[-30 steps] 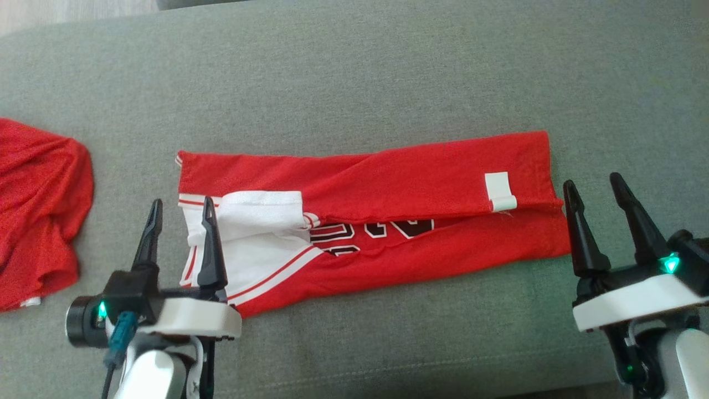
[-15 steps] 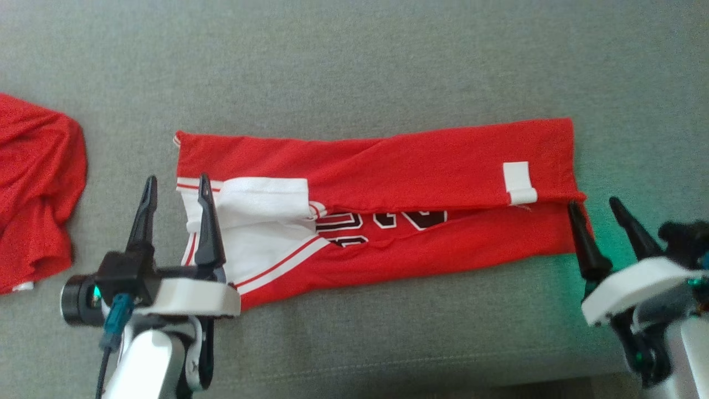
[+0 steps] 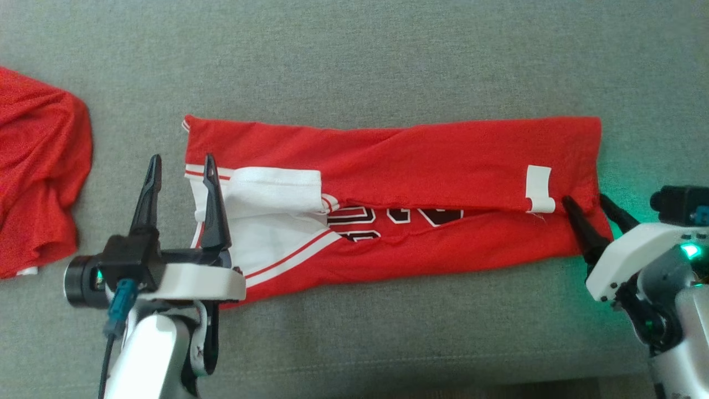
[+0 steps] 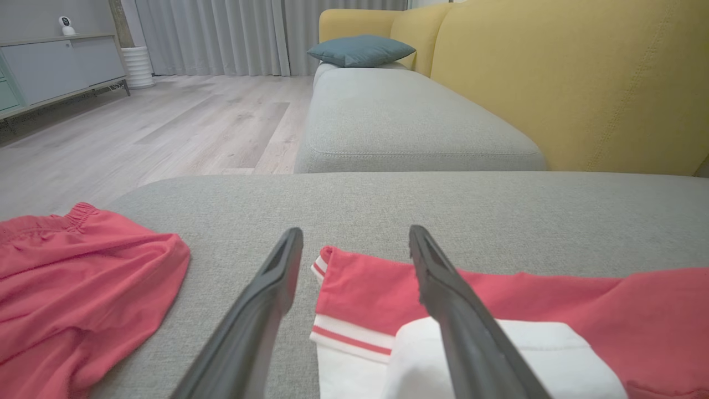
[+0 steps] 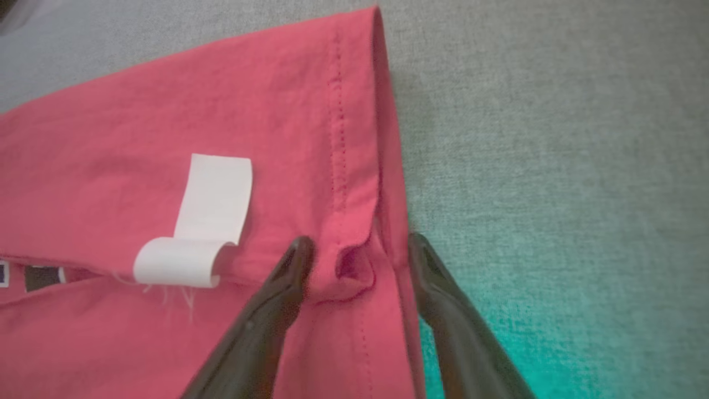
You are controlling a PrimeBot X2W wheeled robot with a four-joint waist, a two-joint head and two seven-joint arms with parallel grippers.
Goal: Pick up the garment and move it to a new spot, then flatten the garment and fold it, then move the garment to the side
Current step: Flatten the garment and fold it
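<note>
Head view, surface: a grey fabric cushion (image 3: 354,61) spreads under and ahead of both pairs of jaws.
Left wrist view, room: past the left fingertips lies a second cushion (image 4: 410,122), grey too, with a teal pillow (image 4: 360,50) at its far end. A yellow sofa back (image 4: 581,83) stands to the right of the jaws, and pale wooden floor (image 4: 166,127) is to their left. Grey curtains (image 4: 221,33) and a low cabinet (image 4: 55,66) are far beyond.
Garment: the red garment (image 3: 421,160) lies flat on the cushion as a long folded band reaching from one pair of jaws to the other. Black lettering (image 3: 399,215) shows between its flaps.
Garment at left jaws: its white, red-striped end lies under and ahead of the inner finger; the outer finger is over bare cushion.
Garment at right jaws: the hem corner sits in the gap, puckered. One finger is on the red cloth and the other at the garment's edge. A white label (image 5: 205,216) is just beside the finger on the cloth.
Other cloth: a crumpled red cloth (image 3: 39,166) lies well outside the left jaws, apart from the garment.
Left gripper (image 3: 182,159): jaws wide apart, holding nothing, fingers pointing forward, low over the cushion.
Right gripper (image 3: 584,198): jaws parted astride the hem, not closed on it, tilted down with tips at the cloth.
</note>
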